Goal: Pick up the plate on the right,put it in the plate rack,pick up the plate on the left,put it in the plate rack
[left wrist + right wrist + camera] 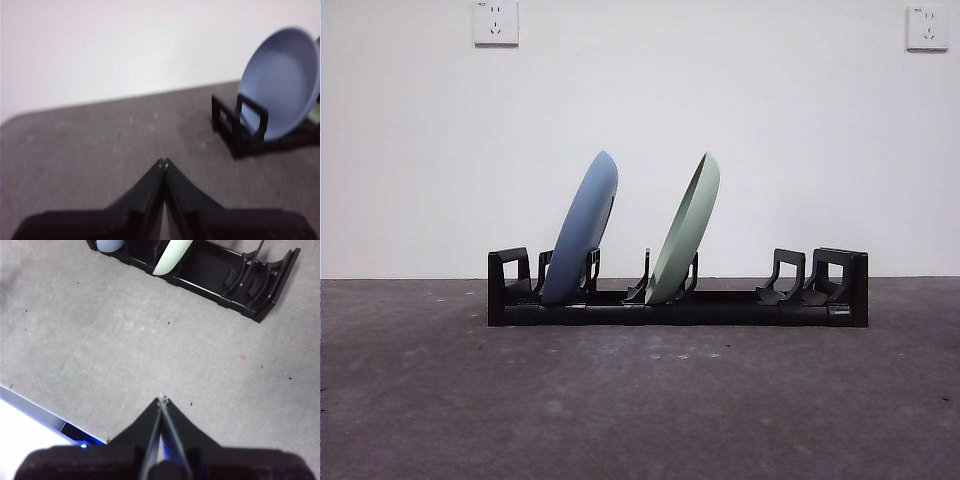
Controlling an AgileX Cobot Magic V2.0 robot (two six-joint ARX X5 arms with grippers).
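Plate rack [678, 305] — long, low, black, on the grey table [640, 400], its length running across the front view.

Blue plate [582, 232] — on edge in the prongs near the rack's left end, leaning right.

Green plate [685, 232] — on edge in the middle prongs, leaning the same way, apart from the blue one. The prongs at the right end hold nothing.

Left gripper [163, 162] — jaws closed tip to tip, holding nothing, above bare table, near the rack's blue-plate end.

Right gripper [161, 399] — jaws pressed together, holding nothing, well back from the rack.
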